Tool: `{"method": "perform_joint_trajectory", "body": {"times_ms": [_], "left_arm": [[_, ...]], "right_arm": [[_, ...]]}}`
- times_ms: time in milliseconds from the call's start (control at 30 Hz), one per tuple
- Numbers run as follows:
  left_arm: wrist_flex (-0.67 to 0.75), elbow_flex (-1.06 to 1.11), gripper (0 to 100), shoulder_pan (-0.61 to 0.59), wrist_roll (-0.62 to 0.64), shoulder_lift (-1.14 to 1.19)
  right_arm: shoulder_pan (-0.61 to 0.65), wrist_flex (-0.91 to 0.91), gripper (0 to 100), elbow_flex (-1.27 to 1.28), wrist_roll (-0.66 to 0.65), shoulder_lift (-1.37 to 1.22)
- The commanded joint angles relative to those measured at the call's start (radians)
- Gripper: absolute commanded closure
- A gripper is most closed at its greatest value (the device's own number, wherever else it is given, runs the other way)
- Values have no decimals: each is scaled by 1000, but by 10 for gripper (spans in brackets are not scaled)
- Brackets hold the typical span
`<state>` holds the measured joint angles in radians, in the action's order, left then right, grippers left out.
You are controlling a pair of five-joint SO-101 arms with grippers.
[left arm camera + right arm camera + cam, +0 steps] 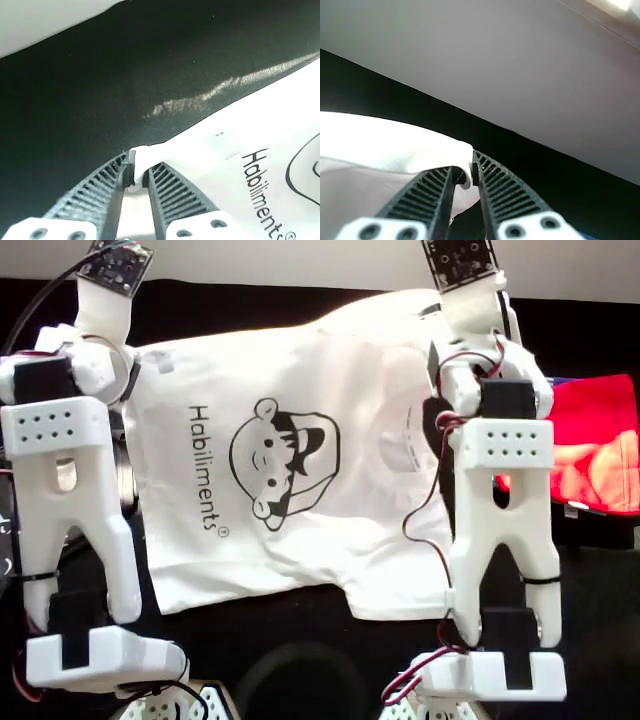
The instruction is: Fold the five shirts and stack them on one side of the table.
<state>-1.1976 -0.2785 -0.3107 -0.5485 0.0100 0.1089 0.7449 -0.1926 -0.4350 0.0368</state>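
Ribbed fingers (172, 197) of my left gripper (134, 172) sit closest to me, nearly closed, their tips pinching a small corner of the white shirt (260, 130). From that pinch the cloth runs off to one side of the gripper, with black lettering (262, 192) lying just beside the fingers and the curve of a printed outline further along. Ahead of the tips I see bare black table (100, 90). My right gripper (469, 175) is likewise almost closed, its two ribbed fingers (502, 192) nipping an edge of the shirt (380, 145), which bunches in a soft fold beside and behind the tips. Past them comes a strip of black table (530, 160), then a pale wall (495, 65). From above, the left arm (60, 440) and right arm (505, 450) both stretch to the far edge of the shirt (350, 540), one at each end of it. The shirt lies mostly flat between the arms, its cartoon print (283, 462) face up and nearer the left arm, its near edge on the table (250, 625). Outside the right arm, well apart from both grippers, lies a folded red shirt (595, 440).
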Motion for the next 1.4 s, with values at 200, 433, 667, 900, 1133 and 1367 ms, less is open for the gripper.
{"method": "perform_joint_trajectory", "body": {"times_ms": [200,433,667,900,1133,1367], "left_arm": [[-104,-343,990,41,-9,338],[-147,-374,990,44,-8,516],[-264,-377,990,45,-8,628],[-396,-378,990,45,-11,573],[-548,-374,990,45,-12,506],[-566,-166,990,35,-12,326]], "right_arm": [[16,81,992,-171,5,-259],[21,177,992,-171,5,-432],[15,242,992,-174,6,-526],[19,418,992,-219,6,-486],[15,562,992,-217,6,-355],[-7,713,992,-182,106,-278]]}}
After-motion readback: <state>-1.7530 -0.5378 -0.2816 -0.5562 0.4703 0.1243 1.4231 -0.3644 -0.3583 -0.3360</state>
